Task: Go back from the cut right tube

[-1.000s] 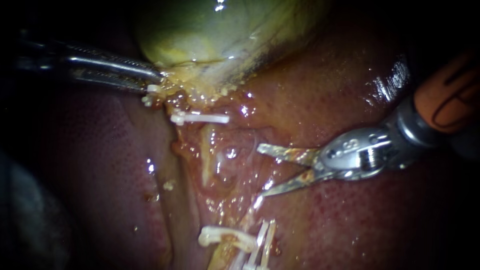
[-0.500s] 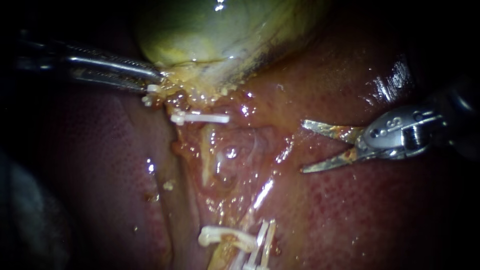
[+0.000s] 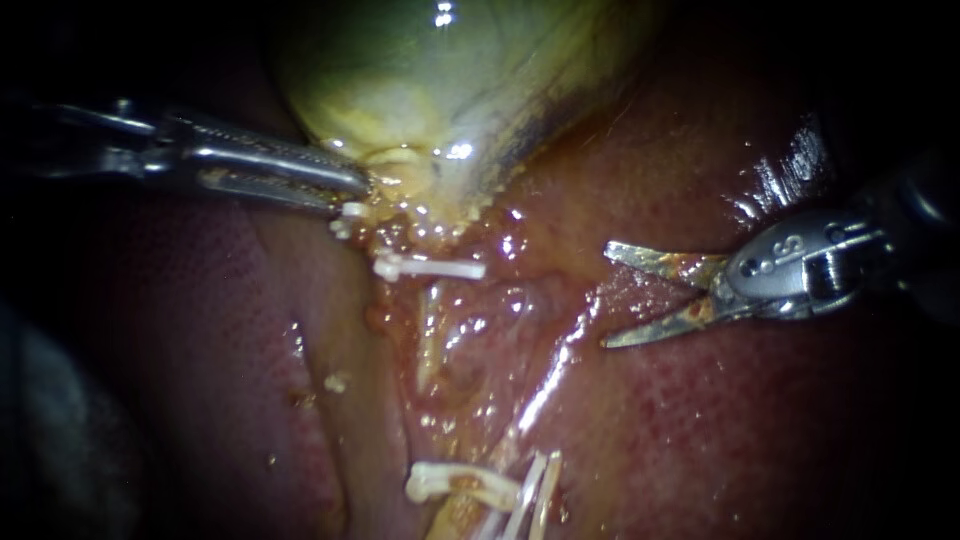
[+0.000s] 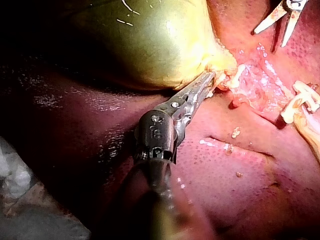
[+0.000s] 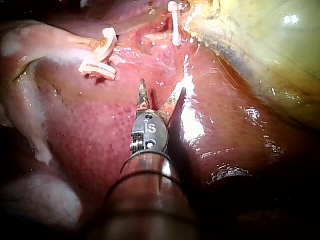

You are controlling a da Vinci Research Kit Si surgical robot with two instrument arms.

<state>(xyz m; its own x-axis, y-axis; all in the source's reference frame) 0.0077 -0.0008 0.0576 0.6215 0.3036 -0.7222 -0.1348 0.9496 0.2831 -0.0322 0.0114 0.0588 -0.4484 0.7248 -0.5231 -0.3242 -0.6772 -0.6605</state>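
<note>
Lower clips (image 3: 540,480), seemingly cropped below.

Endoscope sat close over liver (image 3: 700,440) and gallbladder (image 3: 440,70); wrist cameras looked in from either side; all shared the white clips (image 3: 430,268).

The left instrument (image 3: 352,187) is slim, ridged silver steel. The right instrument (image 3: 612,295) has two thin, pointed, brown-stained blades on a grey hinge block.

Surgical lab bench: glistening liver (image 3: 700,430), green-yellow gallbladder (image 3: 440,90), white clips (image 3: 430,268).
</note>
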